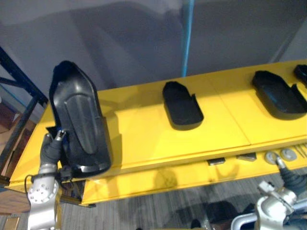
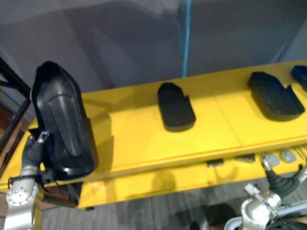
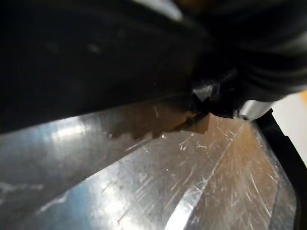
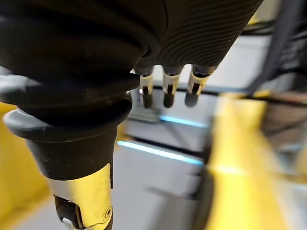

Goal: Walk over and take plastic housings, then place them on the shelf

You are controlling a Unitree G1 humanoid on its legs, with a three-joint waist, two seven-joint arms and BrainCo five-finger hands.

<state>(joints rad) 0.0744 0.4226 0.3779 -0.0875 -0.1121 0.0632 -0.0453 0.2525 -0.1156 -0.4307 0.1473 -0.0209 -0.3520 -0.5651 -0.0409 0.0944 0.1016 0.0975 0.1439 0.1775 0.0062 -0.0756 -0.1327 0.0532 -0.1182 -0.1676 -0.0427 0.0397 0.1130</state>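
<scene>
A large black plastic housing [image 1: 79,120] stands upright over the left end of the yellow table [image 1: 144,139]. My left hand [image 1: 50,146] is shut on its lower left edge, thumb against the shell. Close up in the left wrist view, the housing's glossy scratched surface [image 3: 144,167] lies against the hand's dark cover [image 3: 259,62]. Two more black housings [image 1: 181,105] [image 1: 278,93] lie flat on the table, and a third [image 1: 302,72] shows at the right edge. My right hand [image 1: 288,179] is held high at the right in front of the table's front edge, fingers [image 4: 165,88] relaxed and holding nothing.
A dark blue rack frame [image 1: 19,81] stands at the left beside the table's end. Small metal discs [image 1: 280,155] and brackets [image 1: 217,161] sit along the table's front ledge. A grey wall with a blue vertical strip [image 1: 187,33] rises behind. A grey plank floor lies below.
</scene>
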